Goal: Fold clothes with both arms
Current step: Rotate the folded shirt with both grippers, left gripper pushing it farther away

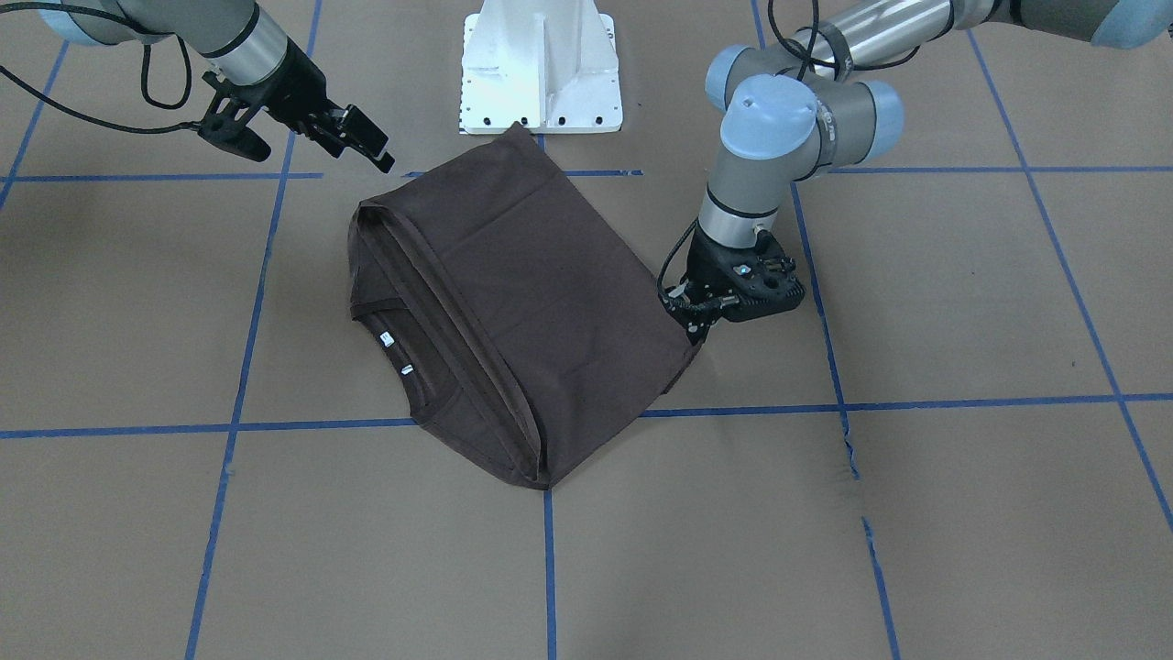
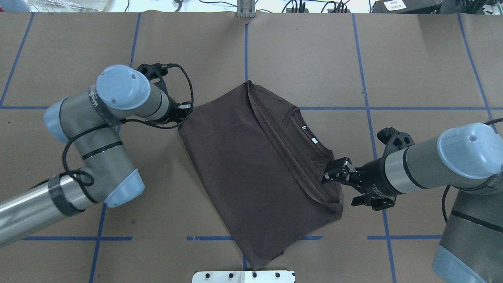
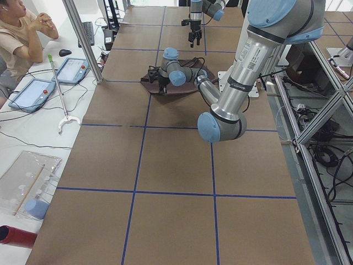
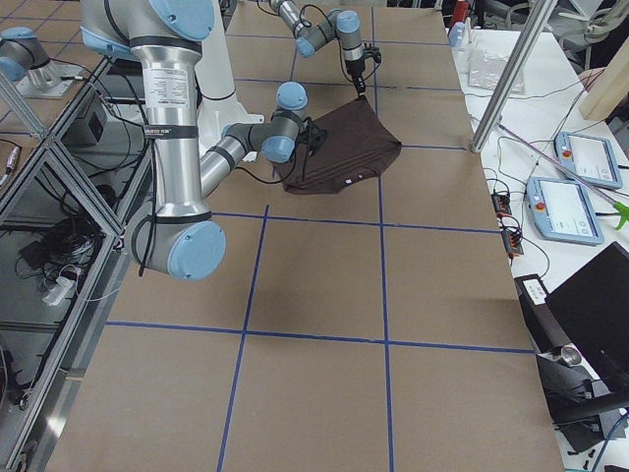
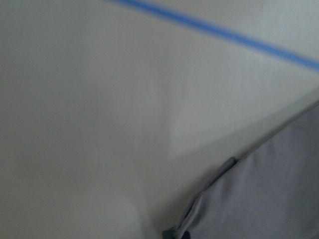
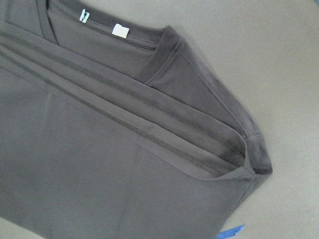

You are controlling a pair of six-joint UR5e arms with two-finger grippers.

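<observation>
The dark brown T-shirt [image 1: 531, 302] lies folded flat in the middle of the table [image 2: 412, 70], with its ribbed collar and white neck tags [image 2: 308, 133] showing. It also shows in the right wrist view [image 6: 109, 164]. My left gripper [image 1: 698, 323] is low at the shirt's corner, at the cloth edge [image 2: 184, 114]. Its fingers are closed and grip the cloth. The left wrist view shows only a cloth corner [image 5: 259, 199] on the table. My right gripper [image 2: 340, 192] is open and empty. It hovers just off the shirt's collar-side corner [image 1: 321, 158].
The white pedestal base [image 1: 541, 82] stands just behind the shirt. Blue tape lines [image 2: 245, 47] cross the brown table cover. In the exterior left view an operator [image 3: 19, 30] sits alongside the table, with tablets [image 3: 34, 93] beside him.
</observation>
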